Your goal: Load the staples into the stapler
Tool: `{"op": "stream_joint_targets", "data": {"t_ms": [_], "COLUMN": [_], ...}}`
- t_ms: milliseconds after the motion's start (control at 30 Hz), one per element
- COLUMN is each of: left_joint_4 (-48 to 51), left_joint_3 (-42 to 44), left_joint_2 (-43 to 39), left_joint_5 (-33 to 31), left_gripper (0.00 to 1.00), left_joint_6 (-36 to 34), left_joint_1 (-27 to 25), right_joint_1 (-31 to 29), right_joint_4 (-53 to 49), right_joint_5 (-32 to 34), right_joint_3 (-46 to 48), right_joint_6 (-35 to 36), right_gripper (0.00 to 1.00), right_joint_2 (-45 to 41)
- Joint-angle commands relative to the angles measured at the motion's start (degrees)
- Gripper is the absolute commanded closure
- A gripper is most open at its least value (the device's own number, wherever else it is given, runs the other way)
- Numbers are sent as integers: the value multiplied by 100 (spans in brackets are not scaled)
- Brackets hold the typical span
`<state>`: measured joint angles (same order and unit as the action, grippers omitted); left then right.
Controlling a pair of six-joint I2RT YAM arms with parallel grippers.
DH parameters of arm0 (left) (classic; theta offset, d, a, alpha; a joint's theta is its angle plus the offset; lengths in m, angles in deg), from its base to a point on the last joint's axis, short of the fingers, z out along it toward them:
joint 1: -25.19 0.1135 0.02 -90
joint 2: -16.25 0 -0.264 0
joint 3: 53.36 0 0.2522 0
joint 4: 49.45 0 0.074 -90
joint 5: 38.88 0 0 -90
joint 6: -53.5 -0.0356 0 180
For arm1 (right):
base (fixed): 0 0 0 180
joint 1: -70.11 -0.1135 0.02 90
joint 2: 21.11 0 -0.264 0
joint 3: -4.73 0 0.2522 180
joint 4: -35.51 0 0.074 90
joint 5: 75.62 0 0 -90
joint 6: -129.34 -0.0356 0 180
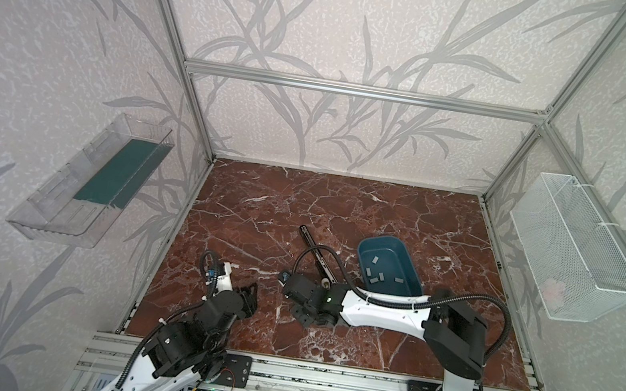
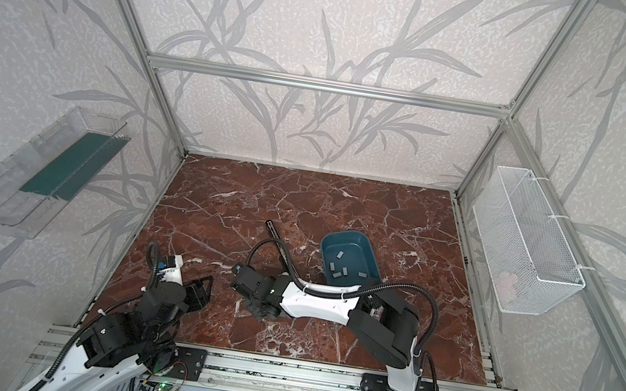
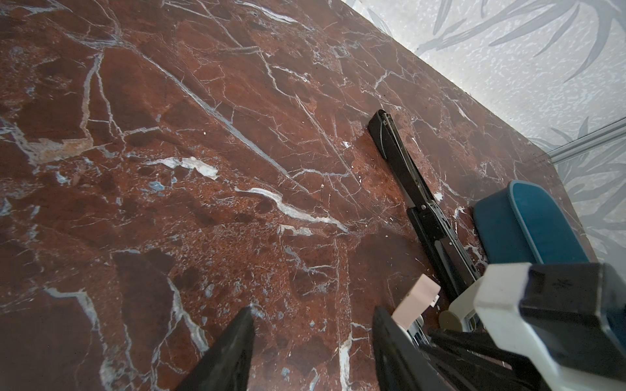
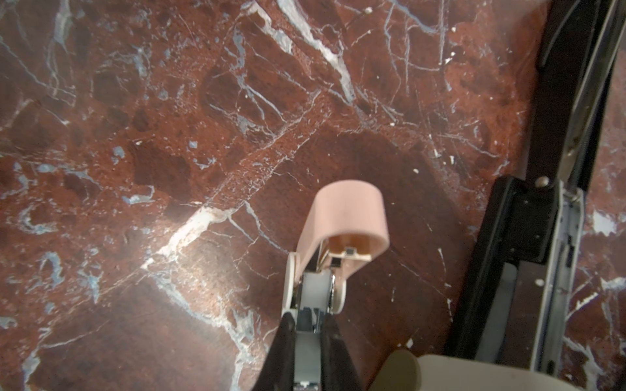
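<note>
My right gripper (image 4: 311, 320) is shut on the metal staple channel of a small pink stapler (image 4: 342, 230), whose pink lid is flipped up away from the fingers. In both top views this gripper (image 1: 303, 317) hangs low over the table's front middle and hides the stapler. The staples (image 1: 377, 277), several small grey strips, lie loose in a blue bin (image 1: 362, 250) behind the right arm. My left gripper (image 3: 314, 309) is open and empty, left of the right one (image 1: 251, 299), and sees the pink stapler (image 3: 418, 298) just past one finger.
A long black stapler (image 1: 315, 253) lies opened flat on the marble between the right gripper and the bin (image 3: 501, 230). A cream rounded object (image 4: 406, 369) sits by the right gripper. A clear tray (image 1: 90, 180) and a wire basket (image 1: 576, 248) hang on the side walls.
</note>
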<state>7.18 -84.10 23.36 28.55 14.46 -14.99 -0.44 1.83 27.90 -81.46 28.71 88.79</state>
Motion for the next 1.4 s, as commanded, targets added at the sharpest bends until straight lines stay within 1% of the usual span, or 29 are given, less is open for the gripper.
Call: {"op": "stream_joint_targets", "data": {"t_ms": [0, 333, 433, 567, 667, 933, 1367], "left_joint_4": [59, 55, 61, 56, 55, 55, 61], "left_joint_3": [54, 56, 54, 55, 54, 60, 59], "left_joint_2": [-26, -38, -45, -40, -43, -43, -39], "left_joint_5": [-99, -93, -99, -100, -108, -104, -122], "left_gripper": [43, 43, 43, 43, 43, 43, 43], "left_joint_6": [-51, -51, -49, -50, -50, -51, -57], "left_joint_1": [-13, -12, -8, -8, -11, -14, -8], "right_joint_1": [-3, -3, -3, -6, -6, -4, -10], "right_joint_4": [-38, -55, -158, -493, -582, -410, -73], "right_joint_5": [73, -16, 31, 281, 296, 117, 91], "right_joint_3": [-107, -127, -171, -299, -342, -273, -82], "right_joint_6": [68, -5, -169, -519, -606, -592, -484], "right_gripper": [85, 85, 85, 86, 88, 88, 87], "right_joint_2": [92, 119, 127, 197, 206, 100, -290]}}
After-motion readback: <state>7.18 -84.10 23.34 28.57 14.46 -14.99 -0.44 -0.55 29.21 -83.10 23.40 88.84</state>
